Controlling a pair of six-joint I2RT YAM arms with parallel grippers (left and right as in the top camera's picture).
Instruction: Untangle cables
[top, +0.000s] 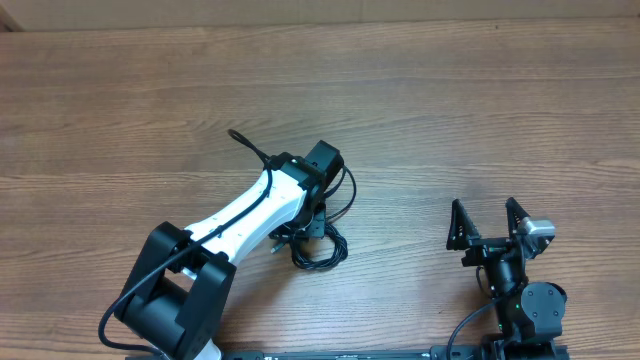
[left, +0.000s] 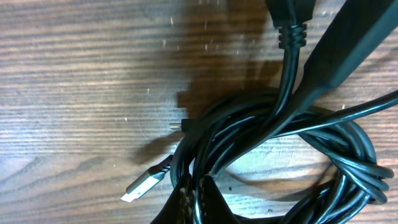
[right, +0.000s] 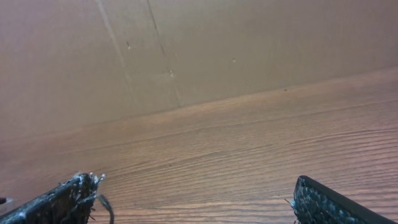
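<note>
Left end effector (left: 249, 146) is fully shut, pinched on the cables (left: 339, 158) where the loops cross. Both fingers come in from below, side by side, with cords squeezed between them. I read this as a grab at the thickest part of the tangle, so the whole bunch can be lifted or dragged as one. Can't tell how many strands are actually caught.

The cables sit on the counter (top: 450, 100) as a small flat coil right under the left wrist, a bit left of centre. A silver plug (left: 146, 183) pokes out of the coil's left side, lying free on the wood. That's probably the end to work loose first.

Right end effector (top: 488, 228) is wide open and holds nothing. It's well apart on the right and its camera sees only bare counter and wall. My guess is it's parked clear until there's a loose end to take.

Risk: pulling at the crossing could tighten the loops.
</note>
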